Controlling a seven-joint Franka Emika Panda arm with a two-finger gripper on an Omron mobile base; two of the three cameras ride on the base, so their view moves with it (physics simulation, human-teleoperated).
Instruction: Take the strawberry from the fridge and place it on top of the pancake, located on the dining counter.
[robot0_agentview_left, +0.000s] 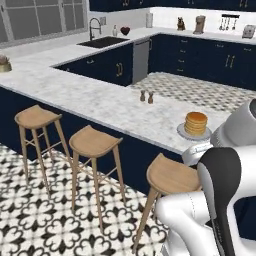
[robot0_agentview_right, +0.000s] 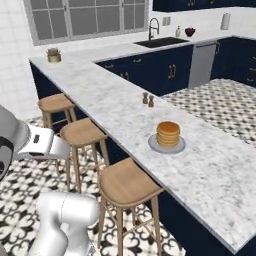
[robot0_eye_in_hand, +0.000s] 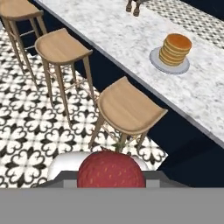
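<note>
- The strawberry is seen in the hand view right at the tool, low in the frame and close to the camera; the tool is judged closed on it, though the fingertips themselves are hidden behind the fruit.
- The pancake lies well ahead of the tool and to the right, on the desk, beyond the nearest stool.
- The step in hand is judged to be the carry toward the desk; the berry should be brought over the stool and raised above the desk edge before any lowering.
- The tool should be centred over the stack, then lowered until the berry is just above the top cake, and only then opened.
- The berry is round, red and pitted, so a roll off the flat top is a risk.
- The stack is golden, layered and round, on a pale plate.
- The desk is marbled white-grey; the stools are smooth wood.
- Two brown shakers stand farther ahead, well apart from the plate.
</note>
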